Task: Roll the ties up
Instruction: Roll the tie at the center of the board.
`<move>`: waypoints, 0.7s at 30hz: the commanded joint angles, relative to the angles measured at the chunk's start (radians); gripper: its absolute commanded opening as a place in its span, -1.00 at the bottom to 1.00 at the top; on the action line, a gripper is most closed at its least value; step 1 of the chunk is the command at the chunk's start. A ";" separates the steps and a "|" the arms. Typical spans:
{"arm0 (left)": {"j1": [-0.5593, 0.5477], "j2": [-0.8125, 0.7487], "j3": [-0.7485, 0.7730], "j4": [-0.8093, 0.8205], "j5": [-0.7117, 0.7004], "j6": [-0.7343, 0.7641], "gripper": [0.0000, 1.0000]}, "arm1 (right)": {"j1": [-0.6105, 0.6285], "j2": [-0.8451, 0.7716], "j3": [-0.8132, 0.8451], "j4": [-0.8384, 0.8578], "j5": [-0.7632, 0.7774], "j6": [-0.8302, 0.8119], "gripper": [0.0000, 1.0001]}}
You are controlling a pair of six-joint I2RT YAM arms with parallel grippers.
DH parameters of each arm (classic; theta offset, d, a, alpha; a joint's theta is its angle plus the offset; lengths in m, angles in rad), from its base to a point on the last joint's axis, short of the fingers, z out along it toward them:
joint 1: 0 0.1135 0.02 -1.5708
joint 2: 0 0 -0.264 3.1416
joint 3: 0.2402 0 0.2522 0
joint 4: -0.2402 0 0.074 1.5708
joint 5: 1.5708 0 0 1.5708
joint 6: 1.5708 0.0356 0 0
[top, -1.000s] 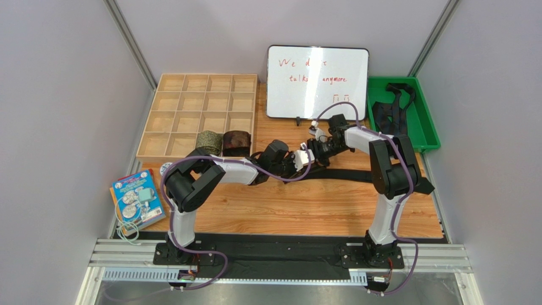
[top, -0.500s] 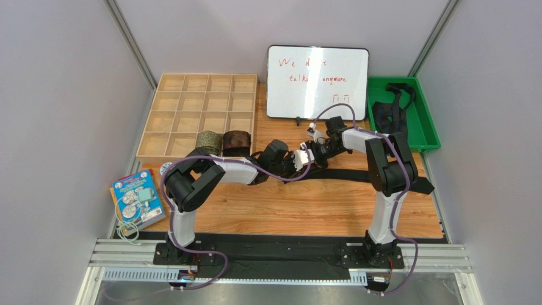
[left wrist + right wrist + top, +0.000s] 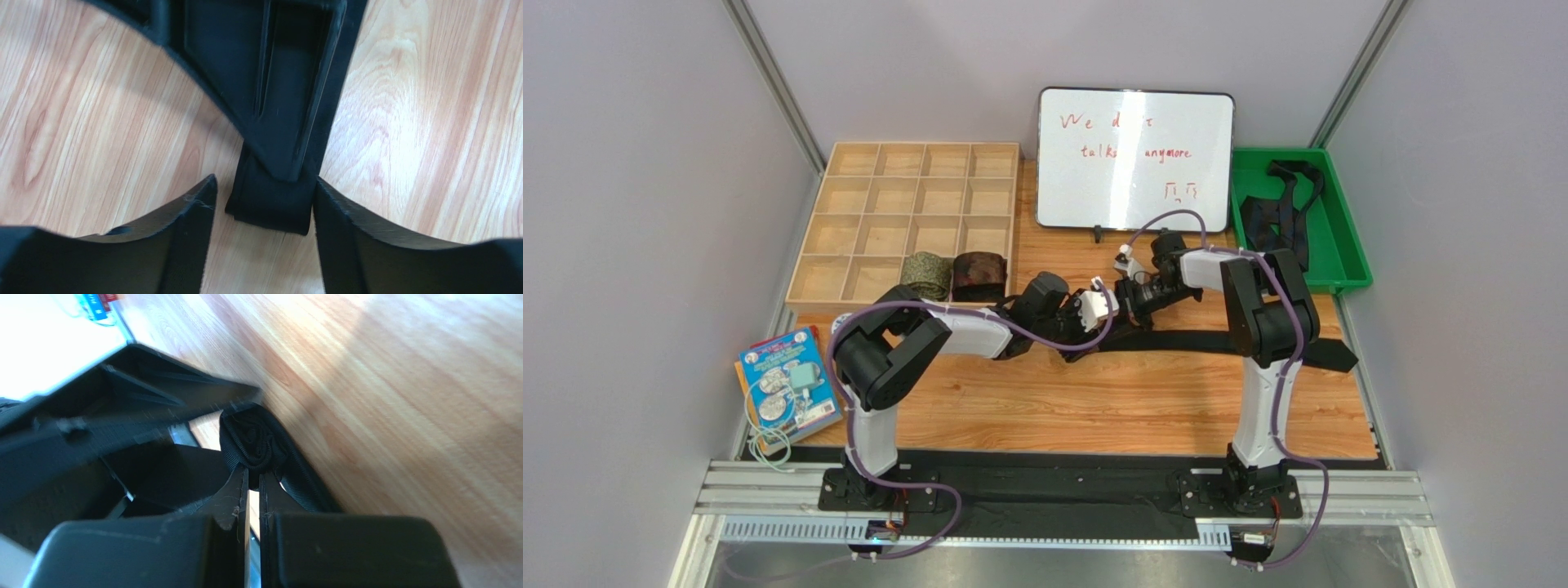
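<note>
A black tie (image 3: 1234,343) lies flat across the wooden table, and its left end is wound into a small coil (image 3: 256,438). My right gripper (image 3: 252,473) is shut on that coil's centre and shows in the top view (image 3: 1129,306). My left gripper (image 3: 264,187) is open and straddles the coiled end (image 3: 270,205); its right finger touches the fabric. It meets the right gripper mid-table in the top view (image 3: 1109,316). An olive-green rolled tie (image 3: 925,271) and a reddish-brown rolled tie (image 3: 981,272) sit in the front row of the wooden organiser (image 3: 891,196). More black ties (image 3: 1274,218) lie in the green bin (image 3: 1347,245).
A whiteboard (image 3: 1134,157) stands at the back, behind both grippers. A colourful booklet (image 3: 783,382) lies at the table's front left. The right arm's elbow stands over the tie's right part. Grey walls close both sides.
The left gripper has shifted a little to the left along the table, and the right arm has leaned left. The flat part of the tie looks slightly shorter.
</note>
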 commanded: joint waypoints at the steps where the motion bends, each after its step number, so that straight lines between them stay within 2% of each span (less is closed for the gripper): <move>1: 0.030 0.007 -0.103 -0.186 -0.006 -0.021 0.37 | -0.034 0.088 0.007 -0.039 0.125 -0.046 -1.00; 6: 0.069 -0.081 -0.193 -0.020 0.098 -0.064 0.52 | -0.059 0.135 0.039 -0.067 0.106 -0.045 -1.00; 12: 0.096 -0.141 -0.276 0.185 0.200 -0.104 0.55 | -0.080 0.166 0.046 -0.097 0.082 -0.053 -1.00; 16: 0.094 -0.086 -0.258 0.314 0.258 -0.146 0.54 | -0.103 0.213 0.063 -0.129 0.028 -0.083 -1.00; 21: 0.080 0.005 -0.231 0.435 0.248 -0.188 0.50 | -0.105 0.246 0.074 -0.148 0.019 -0.088 -1.00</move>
